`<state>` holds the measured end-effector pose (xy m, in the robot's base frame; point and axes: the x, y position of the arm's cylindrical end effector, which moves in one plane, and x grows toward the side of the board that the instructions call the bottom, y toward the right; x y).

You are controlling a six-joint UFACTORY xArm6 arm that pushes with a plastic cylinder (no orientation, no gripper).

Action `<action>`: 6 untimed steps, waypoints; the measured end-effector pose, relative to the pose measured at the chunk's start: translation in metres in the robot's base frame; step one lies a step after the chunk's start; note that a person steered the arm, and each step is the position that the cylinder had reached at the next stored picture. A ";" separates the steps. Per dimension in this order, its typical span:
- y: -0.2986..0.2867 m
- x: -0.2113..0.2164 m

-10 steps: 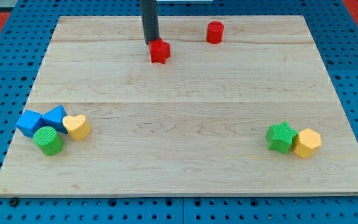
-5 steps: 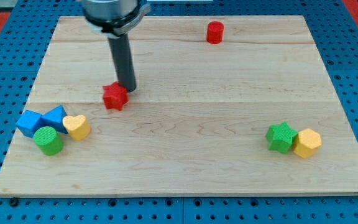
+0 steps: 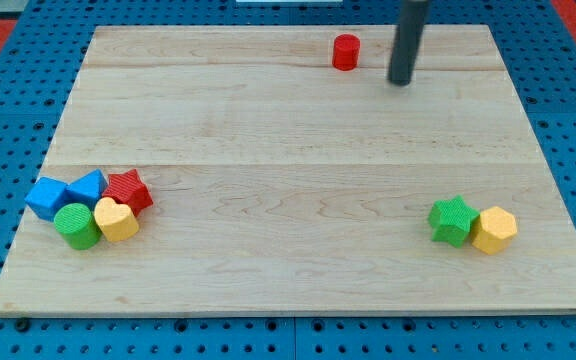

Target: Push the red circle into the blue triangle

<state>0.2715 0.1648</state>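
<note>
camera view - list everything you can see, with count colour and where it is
red circle: 1, red, near the view's top, just left of my tip
red star: 1, red, in the cluster at the view's lower left, on its right side
blue triangle: 1, blue, in that cluster, left of the red star
blue cube: 1, blue, leftmost in that cluster
green cylinder: 1, green, at the cluster's bottom
yellow heart: 1, yellow, right of the green cylinder, below the red star
green star: 1, green, view's lower right
yellow hexagon: 1, yellow, right beside the green star
wooden board: 1, light wood, fills most of the view
my tip: 1, dark rod end, right of the red circle, apart from it
</note>
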 end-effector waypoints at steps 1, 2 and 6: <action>0.008 -0.047; -0.079 -0.030; -0.342 0.153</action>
